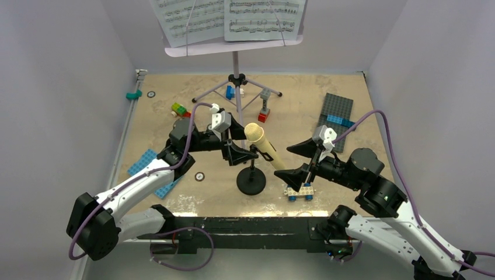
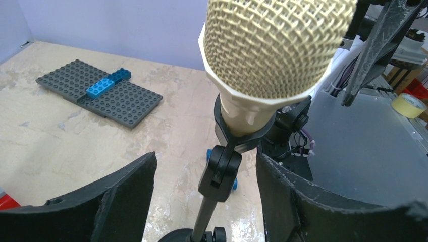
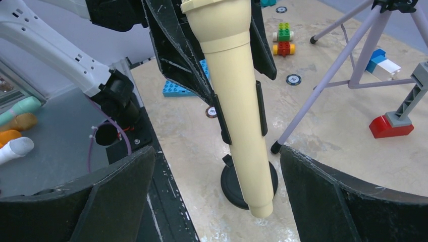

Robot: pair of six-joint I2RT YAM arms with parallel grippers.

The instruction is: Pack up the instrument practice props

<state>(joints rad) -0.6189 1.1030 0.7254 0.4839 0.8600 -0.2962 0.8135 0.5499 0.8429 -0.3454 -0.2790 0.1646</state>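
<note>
The lilac music stand with its sheet-music pages stands at the tabletop's far edge. Nearer, the black mic stand clips the tilted cream microphone. The left hand and right hand straddle it (both open, gripping nothing).

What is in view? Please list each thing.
music stand: 1, lilac, far centre
sheet-music pages: 2, white, on music stand
microphone: 1, cream-yellow, clipped in mic stand
mic stand: 1, black, centre
grey baseplates: apparently 2, far right, blue bricks on top
blue baseplate: count unclear, left, partly hidden
toy bricks: several, mixed colours, scattered
left hand: 1, black, open around mic stand
right hand: 1, black, open around microphone
</note>
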